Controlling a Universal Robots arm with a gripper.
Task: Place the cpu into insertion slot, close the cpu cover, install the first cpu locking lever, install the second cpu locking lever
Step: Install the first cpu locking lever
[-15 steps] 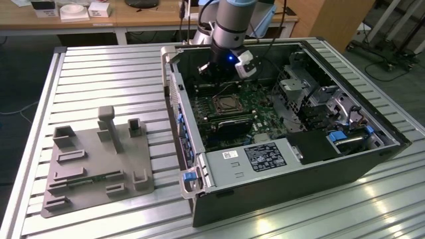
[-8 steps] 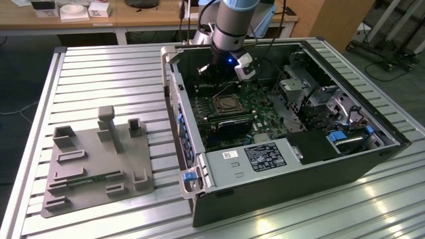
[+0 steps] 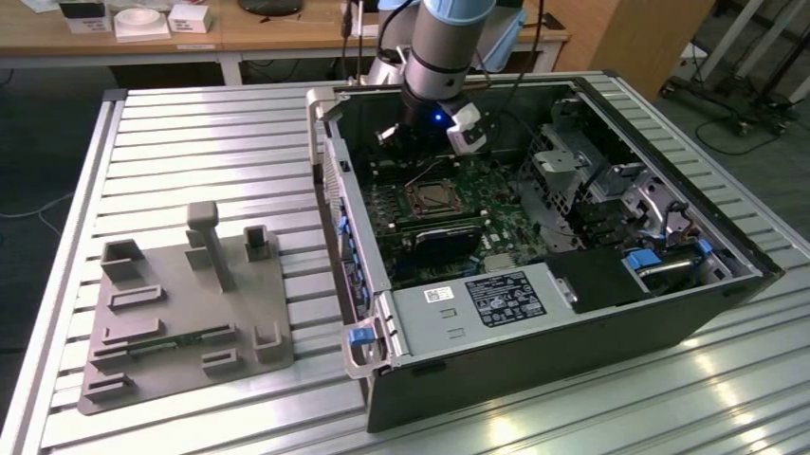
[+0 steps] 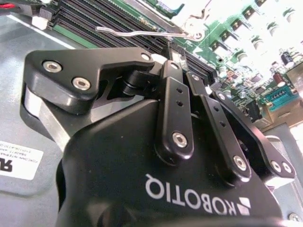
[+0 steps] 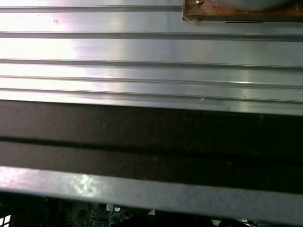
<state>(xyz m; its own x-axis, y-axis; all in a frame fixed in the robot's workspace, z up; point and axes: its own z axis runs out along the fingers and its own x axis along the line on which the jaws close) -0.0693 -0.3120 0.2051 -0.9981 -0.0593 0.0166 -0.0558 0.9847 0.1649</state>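
In the exterior view my gripper [image 3: 428, 142] hangs inside the open computer case, just beyond the far edge of the insertion slot [image 3: 437, 197]. The slot is a dark square with a metal rim on the green motherboard [image 3: 500, 223]. I cannot tell whether the cpu lies in it or how the cpu cover stands. In the second wrist view the gripper [image 4: 176, 56] is shut, and nothing shows between its fingers. Just past the fingertips [image 4: 165, 64], a silvery wire locking lever [image 4: 142, 33] lies above the black memory slots [image 4: 104, 21].
The case's walls [image 3: 332, 180] box in the arm. A white-labelled power supply [image 3: 494, 299] and drive cages [image 3: 595, 185] fill the near and right parts. A grey fixture plate [image 3: 190, 303] with upright posts stands on the slatted aluminium table [image 3: 203, 142]. The table slats [image 5: 142, 56] also show in the first wrist view.
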